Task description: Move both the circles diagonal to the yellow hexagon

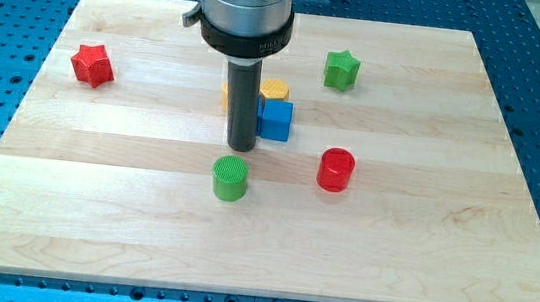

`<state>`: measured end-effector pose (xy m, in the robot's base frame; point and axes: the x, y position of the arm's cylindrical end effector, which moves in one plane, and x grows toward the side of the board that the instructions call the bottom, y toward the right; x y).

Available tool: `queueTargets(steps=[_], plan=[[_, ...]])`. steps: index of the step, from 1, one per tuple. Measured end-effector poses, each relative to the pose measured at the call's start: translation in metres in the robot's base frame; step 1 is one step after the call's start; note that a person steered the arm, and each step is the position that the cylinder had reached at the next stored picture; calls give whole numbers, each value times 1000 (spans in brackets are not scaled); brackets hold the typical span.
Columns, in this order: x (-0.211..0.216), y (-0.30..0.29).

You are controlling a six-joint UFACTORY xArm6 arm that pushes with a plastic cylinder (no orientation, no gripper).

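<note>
So my landmark here is the blue cube (275, 119), sitting roughly mid-worktop (95, 193), a bit toward the view's top.

Starting far left: red star (91, 64), way off to the view's left of the blue cube and slightly higher up, near the worktop's upper left corner. Nothing touching it.

Next, the green circle (230, 179) (cylinder w/ ribbed top). It's below the blue cube and a little to its left, clear gap between them.

Then my tip (240, 148), end of the dark rod. It's just beside the blue cube on its left side, lower end about level w/ the cube's bottom edge; can't tell if it's actually touching the cube. It sits right above the green circle in the view, w/ a sliver of wood showing between. No pincer on this rig btw, just the plain rod, so no open/closed state to report.

Yellow hexagon (273, 90): right behind the blue cube toward the view's top, looks like it's touching it. It shows practically whole just right of the rod, though a bit of yellow/orange peeks out on the rod's left, that's a separate block.

Red circle (335, 169): to the lower right of the blue cube, near but apart from it.

Green star (340, 69): upper right of the blue cube, well clear, also right of the yellow hexagon.
</note>
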<state>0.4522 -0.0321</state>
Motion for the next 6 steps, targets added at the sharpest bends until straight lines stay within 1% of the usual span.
queueTargets(steps=[1, 2, 6], plan=[[0, 0], [0, -23], [6, -25]])
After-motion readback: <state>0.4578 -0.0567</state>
